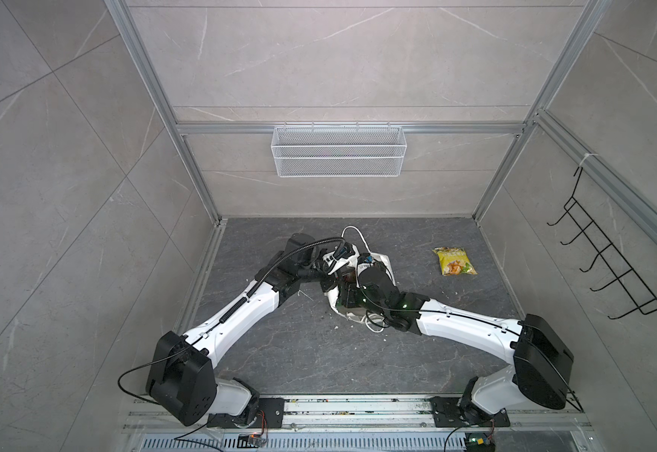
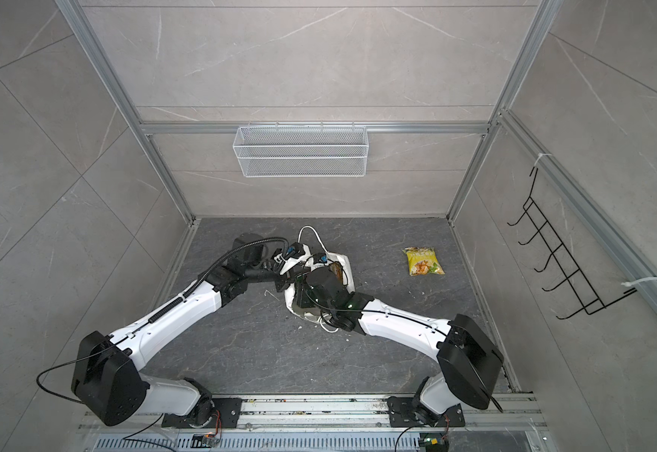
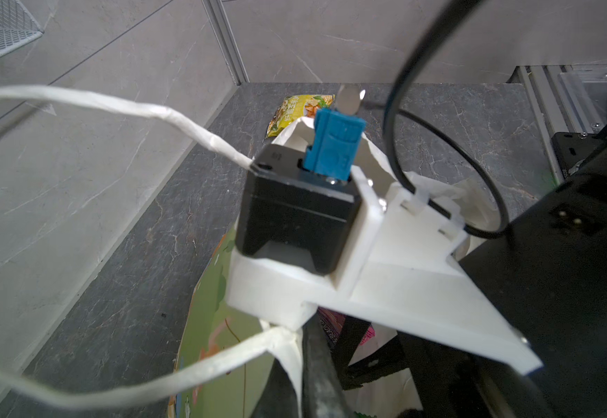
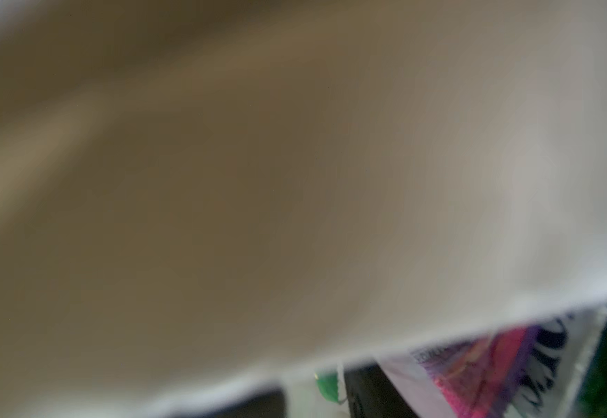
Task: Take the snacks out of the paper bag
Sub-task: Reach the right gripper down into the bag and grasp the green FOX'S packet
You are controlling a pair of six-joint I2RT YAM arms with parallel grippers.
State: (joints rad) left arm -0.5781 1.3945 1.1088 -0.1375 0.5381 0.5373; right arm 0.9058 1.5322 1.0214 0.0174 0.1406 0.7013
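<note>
Hardly any lettering is legible
In the left wrist view, small white capitals on the purple pouch (image 3: 332, 327) seem to begin "BLACK"; the rest is hidden. Dark script on the purple-pink pouch (image 4: 493, 369) is too blurred to read, and print on the yellow-green pouch (image 1: 455, 261) is too small.

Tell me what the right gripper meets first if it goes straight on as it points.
Probably the purple-pink snack pouch inside the paper bag, just ahead of the right gripper; depth unclear.
</note>
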